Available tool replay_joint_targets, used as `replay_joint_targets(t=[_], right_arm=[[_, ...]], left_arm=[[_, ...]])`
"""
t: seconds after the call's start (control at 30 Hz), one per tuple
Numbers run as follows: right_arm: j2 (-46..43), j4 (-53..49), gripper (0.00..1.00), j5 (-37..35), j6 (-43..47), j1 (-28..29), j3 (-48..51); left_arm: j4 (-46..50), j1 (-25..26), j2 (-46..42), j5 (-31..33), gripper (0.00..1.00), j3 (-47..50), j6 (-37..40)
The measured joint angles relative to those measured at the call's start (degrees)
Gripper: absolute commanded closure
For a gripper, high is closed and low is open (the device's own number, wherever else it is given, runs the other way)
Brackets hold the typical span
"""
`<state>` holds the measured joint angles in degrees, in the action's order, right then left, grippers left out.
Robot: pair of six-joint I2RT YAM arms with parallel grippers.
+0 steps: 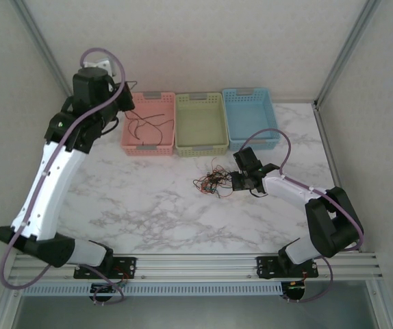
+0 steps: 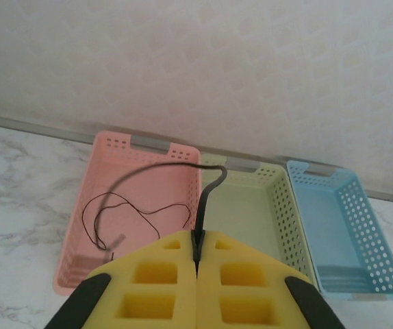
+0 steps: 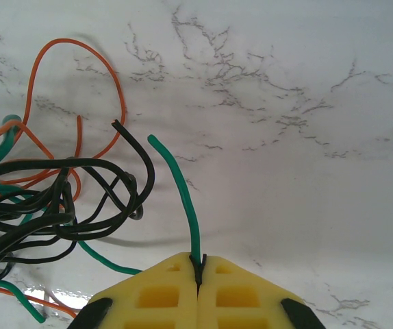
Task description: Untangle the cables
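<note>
Keep green cable (image 3: 183,192), pinched in closed right gripper (image 3: 198,269), still by the tangle (image 3: 46,205); hold black cable (image 2: 205,202) clamped in left gripper (image 2: 197,241), well apart.

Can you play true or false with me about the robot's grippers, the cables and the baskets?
1. The left gripper is shut on a black cable. True.
2. The right gripper holds an orange cable. False: it is shut on a green cable.
3. The green basket stands at the left end. False: it is in the middle; the pink basket is at the left.
4. A tangle of cables lies on the table. True.
</note>
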<state>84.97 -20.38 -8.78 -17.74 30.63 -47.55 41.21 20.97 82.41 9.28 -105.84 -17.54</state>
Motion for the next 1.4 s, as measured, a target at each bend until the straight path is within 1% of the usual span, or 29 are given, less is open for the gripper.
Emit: replay_joint_targets(t=[0.27,0.6,0.97,1.07,1.1,1.17,1.2,1.27,1.4], right_arm=[[0.0,-0.1,1.00,0.0,0.0,0.0,0.0],[-0.5,-0.5,1.00,0.0,0.0,0.0,0.0],[-0.8,-0.5,1.00,0.5,0.0,0.0,0.0],[-0.8,-0.5,1.00,0.5,0.0,0.0,0.0],[-0.8,-0.5,1.00,0.7,0.0,0.0,0.0],[-0.8,-0.5,1.00,0.9,0.0,0.0,0.0],[-0.8,-0.5,1.00,0.9,0.0,0.0,0.0],[-0.8,-0.5,1.00,0.9,0.0,0.0,0.0],[-0.8,-0.4,1.00,0.9,0.0,0.0,0.0]], left_arm=[[-0.3,-4.9,10.7,-4.4,1.00,-6.3,-0.3],[-0.7,-9.1,23.5,-8.8,1.00,-8.5,-2.0],[-0.7,-9.8,34.7,-9.5,1.00,-8.5,-3.5],[-0.7,-9.8,36.9,-9.9,0.89,-8.5,-3.5],[-0.7,-9.8,37.6,-10.2,0.82,-8.5,-3.5],[-0.7,-9.8,38.8,-10.6,0.63,-8.5,-3.5],[-0.7,-9.8,39.2,-10.8,0.58,-8.4,-3.2],[-0.5,-9.8,39.3,-11.0,0.52,-8.0,-3.3],[-0.7,-9.8,39.0,-11.0,0.45,-7.2,-3.2]])
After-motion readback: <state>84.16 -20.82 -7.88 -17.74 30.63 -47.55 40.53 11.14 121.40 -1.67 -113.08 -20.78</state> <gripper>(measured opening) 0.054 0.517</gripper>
